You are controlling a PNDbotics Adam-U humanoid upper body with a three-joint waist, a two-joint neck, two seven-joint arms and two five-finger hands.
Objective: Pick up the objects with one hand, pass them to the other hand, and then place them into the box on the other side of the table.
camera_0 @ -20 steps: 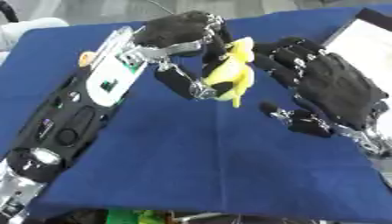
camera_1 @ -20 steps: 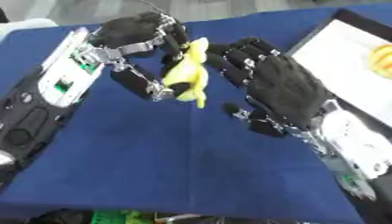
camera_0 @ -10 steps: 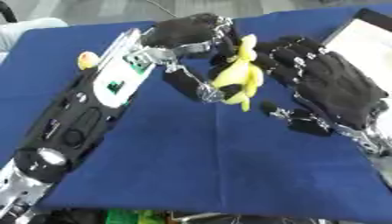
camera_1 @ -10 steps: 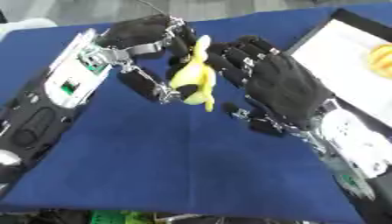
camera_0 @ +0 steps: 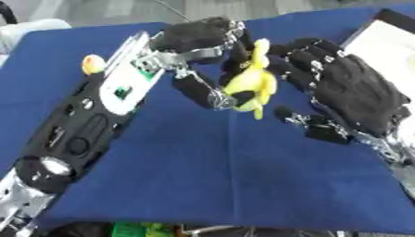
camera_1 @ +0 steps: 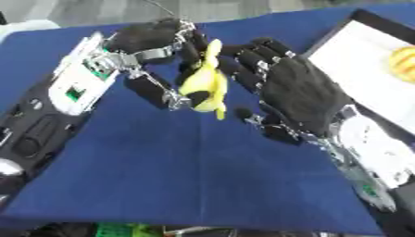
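Note:
A small yellow bunch of bananas (camera_0: pixel 249 82) hangs above the blue table, pinched between the thumb and curled fingers of my left hand (camera_0: pixel 197 38). My right hand (camera_1: pixel 293 90) is open just to its right, back of the hand up, its fingers stretched toward the bananas and touching or nearly touching them. The white box (camera_1: pixel 366 72) with a dark rim lies at the right edge, holding a yellow-orange round thing (camera_1: pixel 402 59).
The blue cloth (camera_0: pixel 203 171) covers the table. A small yellow-orange thing (camera_0: pixel 93 63) lies beside my left forearm at the left. Green items show below the near table edge.
My left hand still holds the bananas up against the fingers of my right hand, which has stayed open in place.

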